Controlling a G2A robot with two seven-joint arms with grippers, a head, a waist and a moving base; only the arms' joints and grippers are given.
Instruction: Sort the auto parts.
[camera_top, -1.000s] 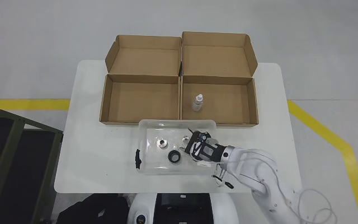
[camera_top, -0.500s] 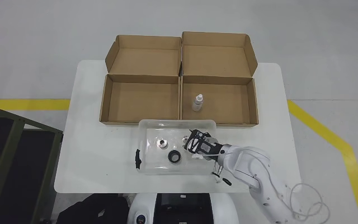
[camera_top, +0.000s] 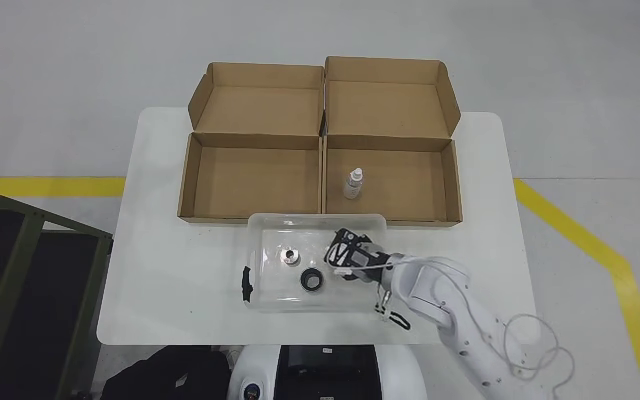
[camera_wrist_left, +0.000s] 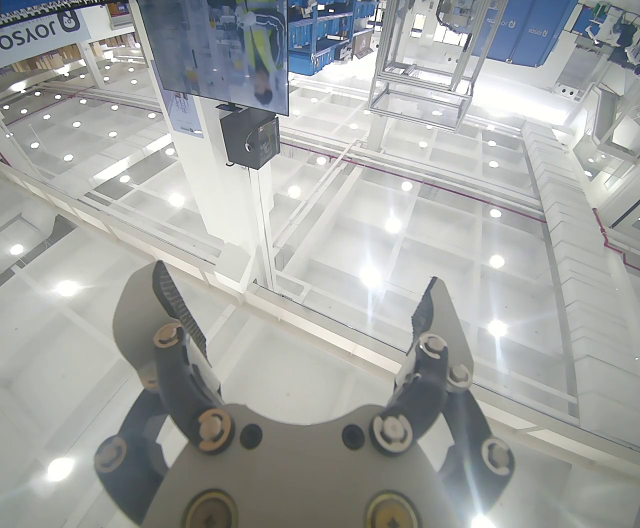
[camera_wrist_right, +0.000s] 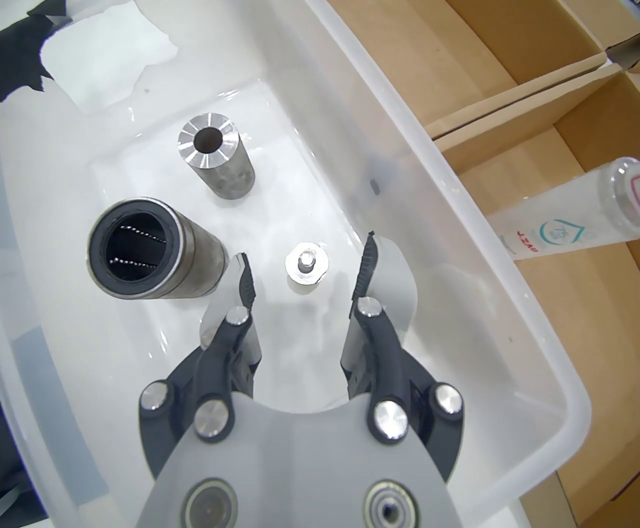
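Observation:
A clear plastic bin (camera_top: 262, 230) near the table's front holds three metal parts. In the right wrist view they are a small silver stud (camera_wrist_right: 306, 261), a black-bored linear bearing (camera_wrist_right: 150, 248) and a steel bushing (camera_wrist_right: 216, 154). From above, the bushing (camera_top: 290, 256) and bearing (camera_top: 312, 281) lie in the bin's middle. My right gripper (camera_wrist_right: 305, 274) is open and low inside the bin (camera_wrist_right: 450, 210), one finger on each side of the stud without touching it. In the top view that gripper (camera_top: 341, 257) covers the bin's right half. My left gripper (camera_wrist_left: 296, 280) is open and empty, pointing at a ceiling.
Two open cardboard boxes sit behind the bin, the left box (camera_top: 250, 180) empty and the right box (camera_top: 410, 190) holding a small clear bottle (camera_top: 354, 182). That bottle (camera_wrist_right: 565, 220) lies just past the bin wall. A black clip (camera_top: 246, 283) sits on the bin's left edge.
My right gripper has slid a little left and toward the back of the bin, and the arm behind it has swung. The parts have not moved.

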